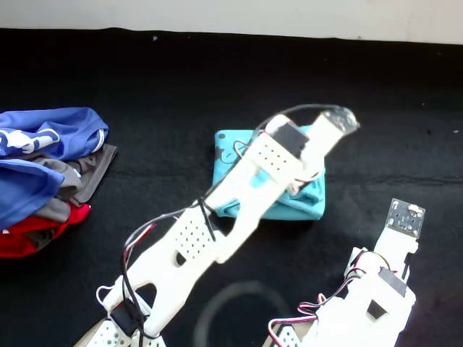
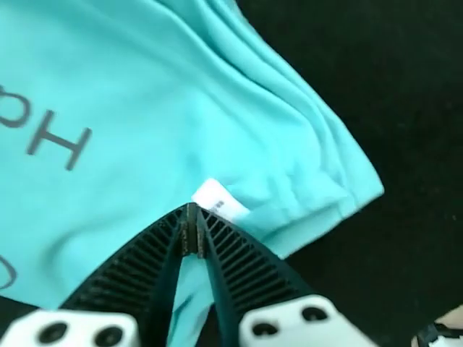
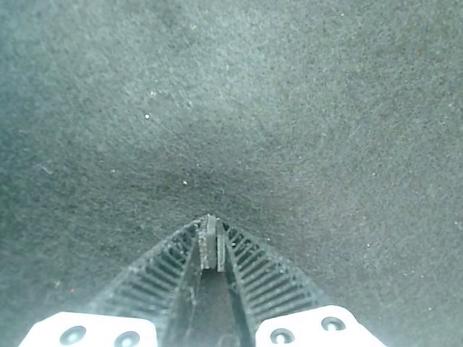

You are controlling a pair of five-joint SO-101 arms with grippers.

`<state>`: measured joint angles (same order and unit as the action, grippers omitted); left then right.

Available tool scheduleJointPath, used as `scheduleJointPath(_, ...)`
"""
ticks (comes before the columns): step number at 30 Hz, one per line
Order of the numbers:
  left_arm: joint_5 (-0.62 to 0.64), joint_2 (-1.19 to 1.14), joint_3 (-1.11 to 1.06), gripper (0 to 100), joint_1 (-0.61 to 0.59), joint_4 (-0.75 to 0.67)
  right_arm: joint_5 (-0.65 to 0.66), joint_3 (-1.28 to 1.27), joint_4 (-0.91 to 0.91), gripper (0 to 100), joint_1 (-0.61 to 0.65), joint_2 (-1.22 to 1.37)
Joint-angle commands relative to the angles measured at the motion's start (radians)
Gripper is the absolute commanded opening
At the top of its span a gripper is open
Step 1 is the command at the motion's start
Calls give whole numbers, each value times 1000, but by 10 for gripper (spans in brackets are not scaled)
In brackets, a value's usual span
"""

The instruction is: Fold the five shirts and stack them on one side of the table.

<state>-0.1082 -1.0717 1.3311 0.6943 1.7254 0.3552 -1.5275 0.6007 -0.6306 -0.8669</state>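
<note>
A folded teal shirt (image 1: 302, 205) lies on the black table cloth (image 1: 217, 72) a little right of the middle. My left arm stretches across it from the near left. Its gripper (image 1: 336, 123) hangs over the shirt's far right part. In the left wrist view the gripper (image 2: 192, 233) is shut with nothing between the fingers. Its tips hang just above the teal shirt (image 2: 145, 108), next to a small white label (image 2: 219, 201) near a folded edge. My right gripper (image 1: 405, 217) is shut and sits at the near right over bare cloth; the right wrist view shows it (image 3: 210, 244) empty.
A loose pile of shirts sits at the table's left edge: blue ones (image 1: 43, 144) on top, a grey one (image 1: 87, 170) under them, a red one (image 1: 36, 235) at the bottom. Bare black cloth lies behind and to the right of the teal shirt.
</note>
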Motion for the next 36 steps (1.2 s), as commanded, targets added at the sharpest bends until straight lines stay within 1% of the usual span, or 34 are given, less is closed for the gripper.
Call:
scheduleJointPath(1, 17, 21, -12, 9, 73, 58, 6, -10, -18, 7, -1, -2)
scheduleJointPath(5, 80, 82, -73, 9, 131, 57, 8, -10, -18, 7, -1, -2)
scheduleJointPath(8, 86, 157, -130, 9, 171, 55, 8, -10, -18, 7, -1, -2)
scheduleJointPath(11, 84, 209, -171, 9, 177, 55, 8, -10, -18, 7, -1, -2)
scheduleJointPath(14, 83, 234, -199, 9, 140, 55, 8, -10, -18, 7, -1, -2)
scheduleJointPath(19, 87, 305, -275, 9, 18, 58, 8, -10, -18, 7, -1, -2)
scheduleJointPath(21, 87, 381, -383, 9, -21, 58, 8, -10, -18, 7, -1, -2)
scheduleJointPath(26, 80, 588, -789, 9, -87, 37, 8, -10, -18, 7, -1, -2)
scheduleJointPath(31, 80, 708, -1121, 9, -216, -169, 8, -10, -18, 7, -1, -2)
scheduleJointPath(36, 84, 768, -1353, 9, -229, -350, 8, -10, -18, 7, -1, -2)
